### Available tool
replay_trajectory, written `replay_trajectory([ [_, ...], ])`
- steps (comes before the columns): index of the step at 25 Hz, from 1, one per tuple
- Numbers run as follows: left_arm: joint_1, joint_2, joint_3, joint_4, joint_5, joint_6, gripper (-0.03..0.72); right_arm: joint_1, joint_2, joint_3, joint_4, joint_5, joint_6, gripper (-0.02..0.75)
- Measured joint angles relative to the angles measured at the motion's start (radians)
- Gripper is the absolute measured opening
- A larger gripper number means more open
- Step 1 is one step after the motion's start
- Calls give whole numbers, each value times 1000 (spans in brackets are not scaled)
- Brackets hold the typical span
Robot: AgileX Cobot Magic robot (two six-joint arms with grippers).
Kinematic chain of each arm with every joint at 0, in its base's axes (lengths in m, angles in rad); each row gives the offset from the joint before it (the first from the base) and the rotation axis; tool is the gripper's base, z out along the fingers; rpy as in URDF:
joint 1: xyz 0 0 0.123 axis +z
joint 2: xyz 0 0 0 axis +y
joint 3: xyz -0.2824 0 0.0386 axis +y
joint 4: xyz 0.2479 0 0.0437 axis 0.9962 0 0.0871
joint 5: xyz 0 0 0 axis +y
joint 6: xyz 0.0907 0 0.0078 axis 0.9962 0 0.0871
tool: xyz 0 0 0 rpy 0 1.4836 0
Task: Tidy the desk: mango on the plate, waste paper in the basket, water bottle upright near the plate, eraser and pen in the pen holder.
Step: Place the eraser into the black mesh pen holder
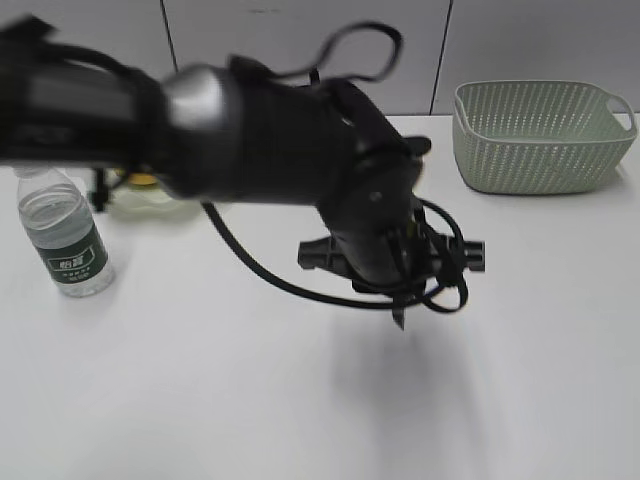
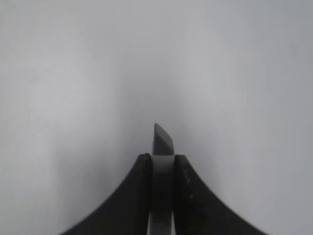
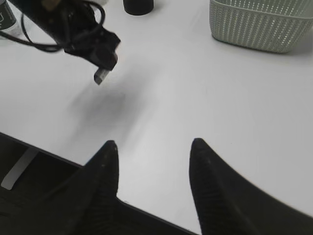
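My left gripper [image 1: 400,318] hangs above the middle of the white desk [image 1: 250,400], shut on a small grey block, the eraser [image 2: 162,139]. The right wrist view shows the eraser [image 3: 101,76] sticking out below the jaws [image 3: 100,73]. The black pen holder [image 3: 138,6] stands beyond it at the far edge. The water bottle [image 1: 65,235] stands upright at the left, next to the pale green plate [image 1: 165,203]. A bit of yellow mango [image 1: 143,180] shows on the plate behind the arm. My right gripper [image 3: 154,147] is open and empty over the desk's front edge. Pen and waste paper are not in view.
The sage-green basket [image 1: 540,135] stands at the back right and also shows in the right wrist view [image 3: 261,24]. My left arm and its cables [image 1: 250,140] stretch across the left and middle of the exterior view and hide what lies behind.
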Motion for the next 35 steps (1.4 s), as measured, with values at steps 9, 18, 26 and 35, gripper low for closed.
replay_trajectory([
  [9,329,-389,321,-331,-326,742,82,0,0,0,0,0,0,378],
  [18,756,-273,225,-1255,156,1976,82,0,0,0,0,0,1,374],
  [26,710,-197,93,-1211,-229,2314,82,0,0,0,-13,0,25,374],
  [35,687,75,-280,-1407,-174,2429,82,0,0,0,-20,0,50,374],
])
